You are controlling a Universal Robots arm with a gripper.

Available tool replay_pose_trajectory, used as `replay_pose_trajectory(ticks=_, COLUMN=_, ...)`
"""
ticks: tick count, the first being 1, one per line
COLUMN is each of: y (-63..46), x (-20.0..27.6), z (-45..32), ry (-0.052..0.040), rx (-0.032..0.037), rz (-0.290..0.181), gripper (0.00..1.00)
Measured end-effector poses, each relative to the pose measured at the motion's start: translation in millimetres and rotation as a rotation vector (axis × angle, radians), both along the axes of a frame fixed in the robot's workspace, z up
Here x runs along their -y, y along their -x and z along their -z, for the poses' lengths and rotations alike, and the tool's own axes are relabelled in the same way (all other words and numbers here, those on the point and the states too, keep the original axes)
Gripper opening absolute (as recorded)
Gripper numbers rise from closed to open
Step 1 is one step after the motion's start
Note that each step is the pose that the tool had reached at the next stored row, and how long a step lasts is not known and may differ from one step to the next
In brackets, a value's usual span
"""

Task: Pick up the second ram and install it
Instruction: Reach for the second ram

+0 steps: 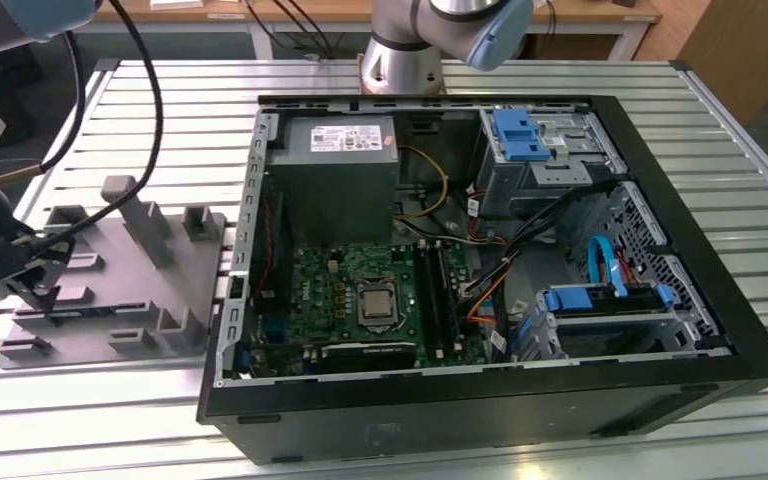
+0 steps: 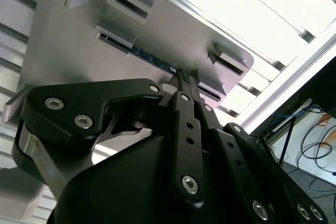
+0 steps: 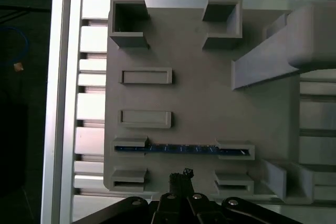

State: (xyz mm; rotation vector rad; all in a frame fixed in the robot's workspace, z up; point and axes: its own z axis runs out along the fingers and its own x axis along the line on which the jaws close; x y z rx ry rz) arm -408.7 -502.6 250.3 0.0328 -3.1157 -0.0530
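Surroundings: an open computer case lay on a slatted metal table, filling the middle and the exterior view's right. Inside it were a grey power supply, a green motherboard and long black memory slots.
Holder: a grey slotted holder sat on the table at the exterior view's left, just beside the case.
In the way: the holder's raised posts and a slanted grey ramp stood near the stick. A black cable hung across the upper left of the exterior view.
Second ram: the second ram, a thin blue stick, stood on edge in the holder, each end seated in a grey slot block, as both wrist views showed.
Gripper: the gripper hung over the holder at the far left of the exterior view.
Jaws: the fingertips were pressed together with nothing between them.
Ram to jaws: the stick lay just beyond the fingertips, near but apart, running crosswise to them.
Writing: a white label on the power supply carried print too small to read.
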Motion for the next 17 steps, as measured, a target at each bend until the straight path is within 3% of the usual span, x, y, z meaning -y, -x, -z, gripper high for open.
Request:
replay_pose_trajectory(ticks=11, y=-0.1, x=14.9, z=2.1, ry=0.0, rx=0.0, rz=0.0, gripper=0.1)
replay_pose_trajectory(ticks=15, y=-5.5, x=15.4, z=5.9, ry=-0.0003, rx=-0.0002, rz=0.0, gripper=0.1)
replay_pose_trajectory(ticks=17, y=-7.7, x=15.4, z=8.0, ry=-0.0086, rx=0.0, rz=0.0, gripper=0.1)
